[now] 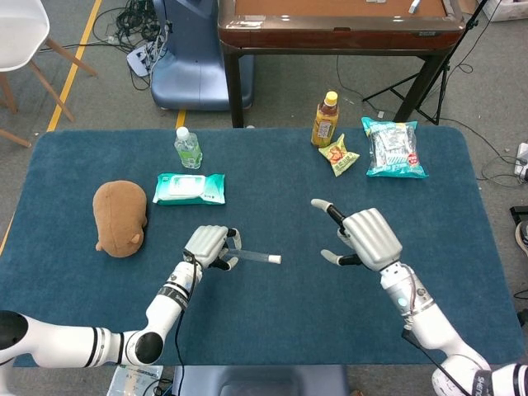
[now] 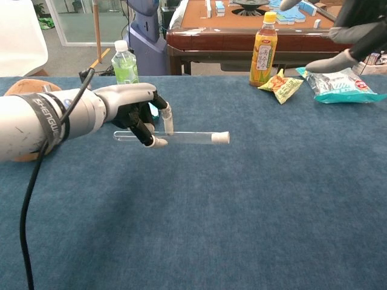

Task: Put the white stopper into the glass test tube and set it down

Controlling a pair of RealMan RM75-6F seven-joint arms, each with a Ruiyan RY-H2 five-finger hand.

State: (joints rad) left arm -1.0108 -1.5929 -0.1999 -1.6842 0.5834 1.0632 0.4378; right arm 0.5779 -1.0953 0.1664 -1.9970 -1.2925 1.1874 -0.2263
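Tabletop: right robot hand (image 1: 367, 239) (seemingly open) cropped.

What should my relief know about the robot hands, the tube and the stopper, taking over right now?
Left robot hand: pinches the glass test tube, roughly level above the table.
Right robot hand: open, holding nothing, off to the right of the tube.
White stopper: sits in the tube's mouth, at the end pointing toward the right hand.
Done: stopper inserted.
Left: lower the tube onto the table and let go.
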